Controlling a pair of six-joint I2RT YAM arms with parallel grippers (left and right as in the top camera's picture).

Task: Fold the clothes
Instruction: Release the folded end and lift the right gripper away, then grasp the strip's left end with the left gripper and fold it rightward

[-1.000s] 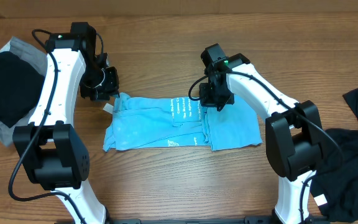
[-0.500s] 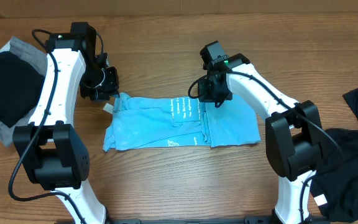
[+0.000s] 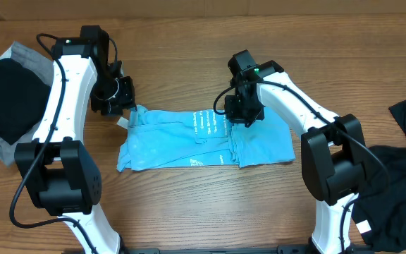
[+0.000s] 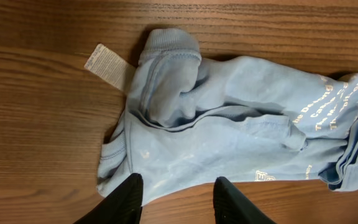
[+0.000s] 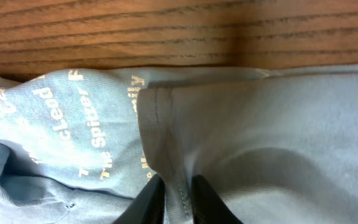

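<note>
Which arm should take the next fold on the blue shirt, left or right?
Left. The right gripper sits on the T-shirt, fingers opening around a hemmed edge beside the lettering, so it is letting go of that flap. The left gripper hangs open over the collar end, gripping nothing.

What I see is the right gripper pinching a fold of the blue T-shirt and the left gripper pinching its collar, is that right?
Not quite: the left wrist view shows the left gripper open above the blue T-shirt, pinching nothing. The right gripper is releasing a fold.
</note>
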